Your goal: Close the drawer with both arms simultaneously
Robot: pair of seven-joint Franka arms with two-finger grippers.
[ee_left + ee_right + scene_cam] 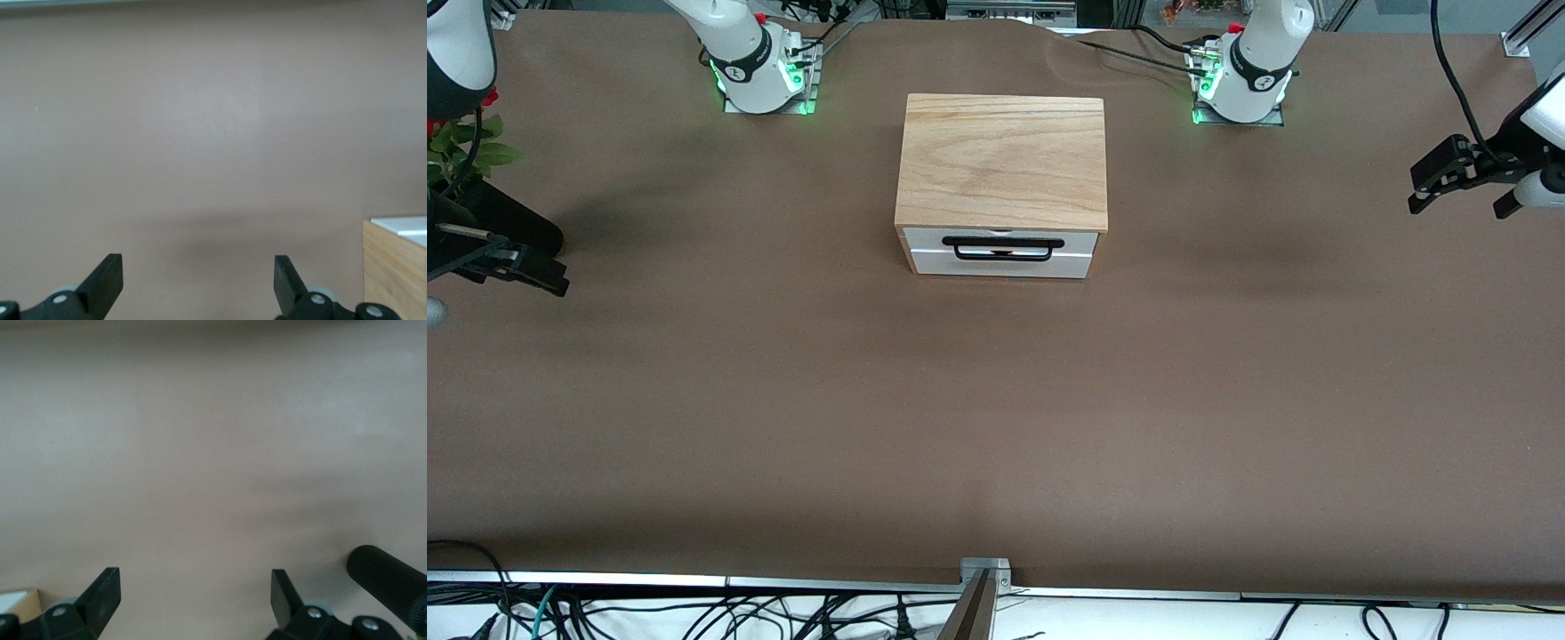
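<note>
The small light-wood box (1003,160) stands mid-table, toward the arms' bases. Its drawer (1000,260) shows only the white front panel with the black wire handle (1003,248), and sits about flush with the box; no tray shows. My left gripper (1436,182) hangs open and empty over the table's edge at the left arm's end, well apart from the box. My right gripper (525,267) is open and empty at the right arm's end. The left wrist view shows its open gripper (199,267) and a box corner (393,267). The right wrist view shows its open gripper (195,581) over bare table.
A plant with red flowers and green leaves (463,142) and a black object (507,227) sit at the right arm's end. A black ribbed cylinder (387,577) shows by the right gripper. Cables (694,613) lie along the table's near edge.
</note>
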